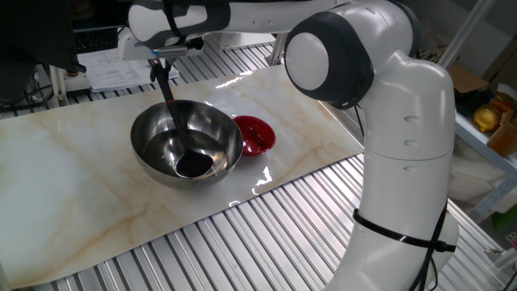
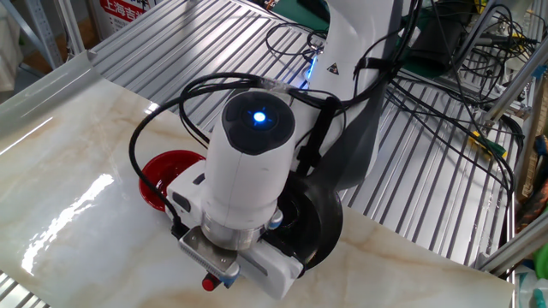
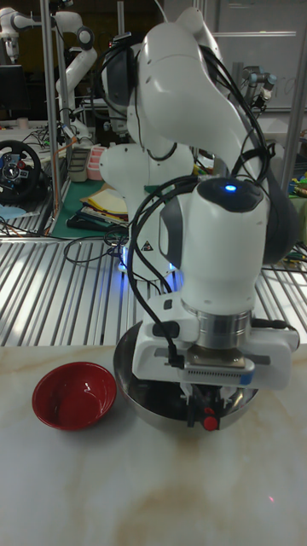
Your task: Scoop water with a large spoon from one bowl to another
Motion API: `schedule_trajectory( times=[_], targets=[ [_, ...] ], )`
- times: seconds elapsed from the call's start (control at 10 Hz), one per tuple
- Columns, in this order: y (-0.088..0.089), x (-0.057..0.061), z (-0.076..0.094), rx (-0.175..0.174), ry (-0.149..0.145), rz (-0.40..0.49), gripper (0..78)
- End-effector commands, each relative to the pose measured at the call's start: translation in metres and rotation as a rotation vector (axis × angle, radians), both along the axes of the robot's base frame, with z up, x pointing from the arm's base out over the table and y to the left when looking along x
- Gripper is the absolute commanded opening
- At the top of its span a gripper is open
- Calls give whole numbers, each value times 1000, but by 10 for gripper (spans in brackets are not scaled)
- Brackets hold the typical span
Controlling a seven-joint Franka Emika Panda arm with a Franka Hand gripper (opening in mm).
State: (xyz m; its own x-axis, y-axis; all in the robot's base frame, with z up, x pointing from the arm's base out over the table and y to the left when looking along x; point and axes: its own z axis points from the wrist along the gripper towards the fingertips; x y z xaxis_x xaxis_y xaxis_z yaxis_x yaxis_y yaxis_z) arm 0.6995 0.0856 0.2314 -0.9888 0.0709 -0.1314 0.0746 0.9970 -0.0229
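Observation:
The large steel bowl (image 1: 218, 133) stands on the marble board, with the small red bowl (image 1: 255, 134) touching its right side. The large spoon (image 1: 172, 113) is a black ladle that stands steeply in the steel bowl. Its round scoop (image 1: 192, 165) is low in the bowl near the bottom. My gripper (image 1: 162, 58) is above the bowl's far rim, shut on the top of the handle. In the tall view the handle's red mark (image 3: 207, 423) shows below the gripper (image 3: 207, 403), and my wrist hides most of the steel bowl (image 3: 136, 401). Water shows only as glints.
The red bowl (image 2: 157, 174) lies left of my wrist, also seen at left in the tall view as the red bowl (image 3: 74, 395). Slatted metal table (image 1: 266, 234) surrounds the marble board (image 1: 73, 178). Cables (image 2: 445, 94) and the arm's base (image 1: 404, 186) stand close by.

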Motion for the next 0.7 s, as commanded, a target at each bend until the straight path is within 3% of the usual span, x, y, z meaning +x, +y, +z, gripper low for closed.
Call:
schedule_trajectory(
  times=[0.1, 0.4, 0.7],
  targets=[
    [0, 1, 2, 1, 2, 0, 11],
    [-3, 3, 11, -1, 10, -1, 11],
    [-9, 8, 24, -26, 21, 6, 11]
  ],
)
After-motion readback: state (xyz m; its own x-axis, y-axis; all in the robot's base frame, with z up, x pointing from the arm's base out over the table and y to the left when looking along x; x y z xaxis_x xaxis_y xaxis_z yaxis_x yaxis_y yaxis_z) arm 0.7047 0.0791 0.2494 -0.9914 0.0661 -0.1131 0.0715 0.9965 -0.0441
